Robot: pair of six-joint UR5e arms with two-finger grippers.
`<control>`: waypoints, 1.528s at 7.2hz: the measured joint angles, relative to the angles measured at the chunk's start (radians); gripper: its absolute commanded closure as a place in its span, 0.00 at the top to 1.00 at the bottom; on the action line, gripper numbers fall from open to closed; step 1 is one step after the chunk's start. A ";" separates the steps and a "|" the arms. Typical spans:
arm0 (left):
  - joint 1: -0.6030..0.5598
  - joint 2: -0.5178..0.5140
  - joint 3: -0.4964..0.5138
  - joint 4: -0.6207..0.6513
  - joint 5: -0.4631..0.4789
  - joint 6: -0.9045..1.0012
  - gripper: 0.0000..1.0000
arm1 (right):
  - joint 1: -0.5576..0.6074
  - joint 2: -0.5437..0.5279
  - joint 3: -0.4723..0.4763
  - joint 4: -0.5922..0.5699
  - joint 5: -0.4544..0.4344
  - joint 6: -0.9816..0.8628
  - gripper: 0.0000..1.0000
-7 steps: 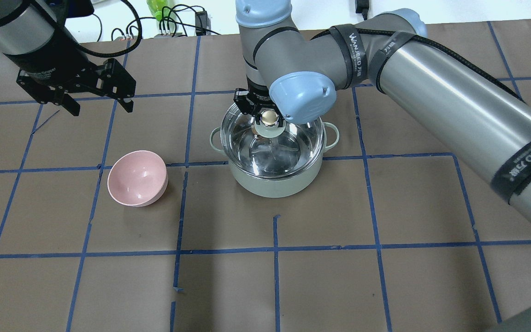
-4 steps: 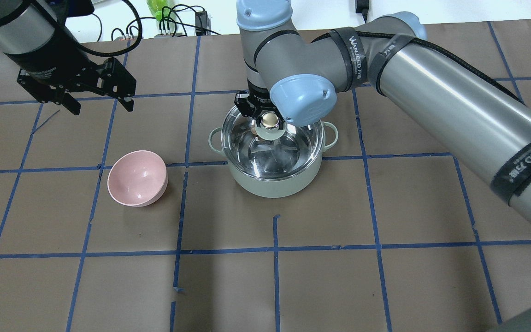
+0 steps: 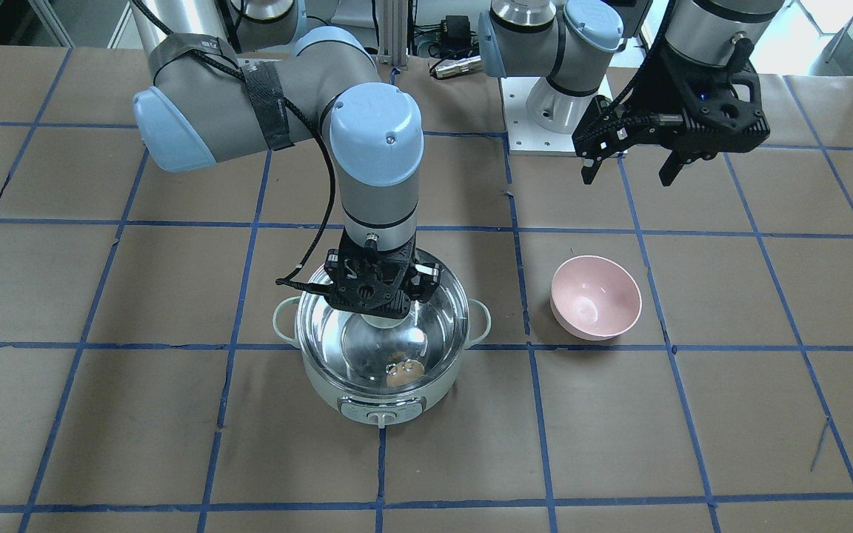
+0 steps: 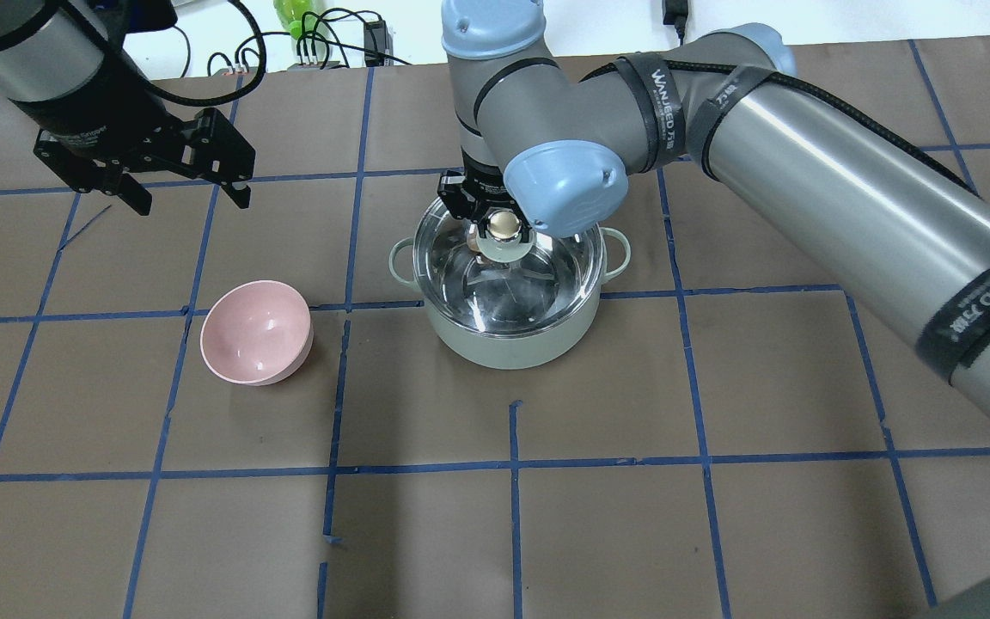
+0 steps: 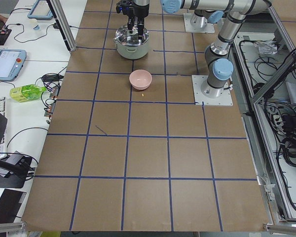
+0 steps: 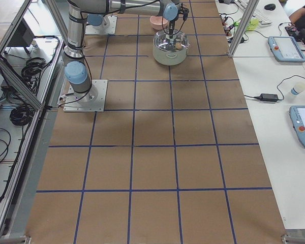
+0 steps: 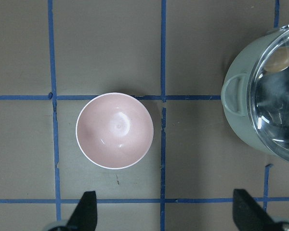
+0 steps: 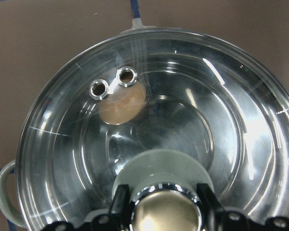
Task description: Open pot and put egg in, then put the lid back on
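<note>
The mint-green pot [image 4: 504,344] stands mid-table, its control knob facing the front-facing camera [image 3: 382,403]. The clear glass lid [image 4: 551,279] sits over the pot's rim. My right gripper [image 4: 504,228] is shut on the lid's cream-topped knob [image 8: 166,211], with a finger on each side. The tan egg [image 3: 406,370] lies inside the pot, seen through the glass below the two vent rings [image 8: 121,105]. My left gripper [image 4: 186,198] is open and empty, high above the table to the left of the pot, and looks down on the bowl.
An empty pink bowl [image 4: 256,331] stands on the brown paper to the left of the pot, a short gap away. It also shows in the left wrist view [image 7: 114,130]. Cables and a green bottle [image 4: 297,17] lie beyond the table's far edge.
The right gripper has shifted slightly with the lid, which still sits level on the pot's rim. The left arm has barely moved.
</note>
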 measured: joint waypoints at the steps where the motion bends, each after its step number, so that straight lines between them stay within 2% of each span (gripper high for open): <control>1: 0.000 0.000 0.000 0.000 0.000 0.000 1.00 | 0.000 -0.001 0.000 0.001 -0.003 -0.008 1.00; 3: -0.001 -0.001 0.000 0.000 0.001 -0.001 1.00 | -0.005 -0.026 -0.005 0.007 -0.002 -0.014 1.00; 5: -0.001 -0.001 0.000 -0.001 0.007 -0.001 1.00 | -0.043 -0.123 -0.004 0.063 0.000 -0.044 1.00; 7: -0.001 -0.002 0.005 -0.008 0.016 0.001 1.00 | -0.156 -0.264 0.005 0.221 -0.003 -0.208 1.00; 9: -0.001 -0.004 0.010 -0.012 0.019 0.001 1.00 | -0.331 -0.383 0.016 0.374 0.000 -0.447 1.00; 11: 0.002 -0.006 0.019 -0.022 0.020 -0.001 1.00 | -0.399 -0.425 0.034 0.397 0.029 -0.526 1.00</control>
